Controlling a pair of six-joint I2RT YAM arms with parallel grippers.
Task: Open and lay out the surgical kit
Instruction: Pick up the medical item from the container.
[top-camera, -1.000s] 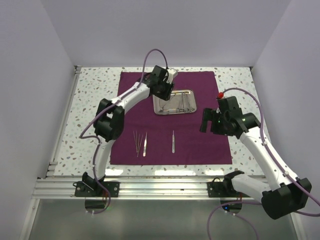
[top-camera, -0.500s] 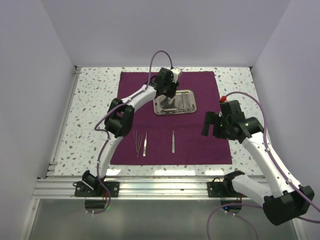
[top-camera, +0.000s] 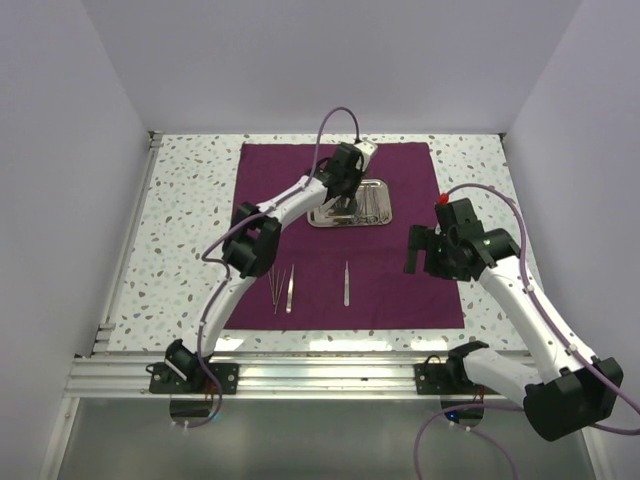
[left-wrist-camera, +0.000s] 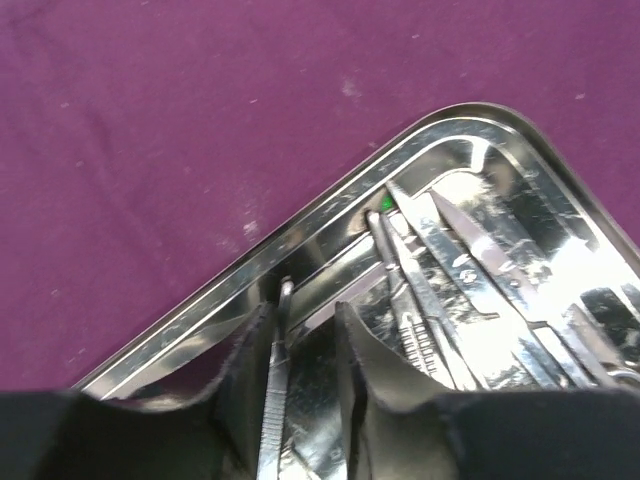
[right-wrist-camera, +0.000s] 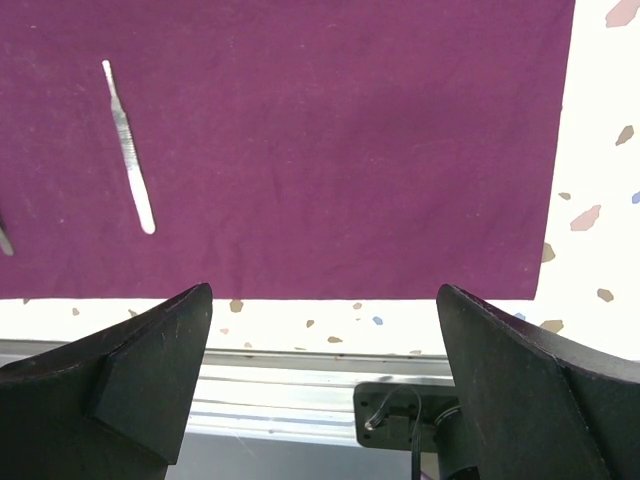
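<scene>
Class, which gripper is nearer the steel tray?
Left. The left gripper is down inside the steel tray among the instruments; the right gripper hovers over the purple cloth's right side, clear of the tray.

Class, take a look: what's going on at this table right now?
The purple cloth is spread flat, with several thin instruments laid in a row near its front. The left tool is down in the steel tray, its fingers straddling another thin instrument, not yet clamped. The right tool hovers open over the cloth's right edge, holding nothing.
</scene>
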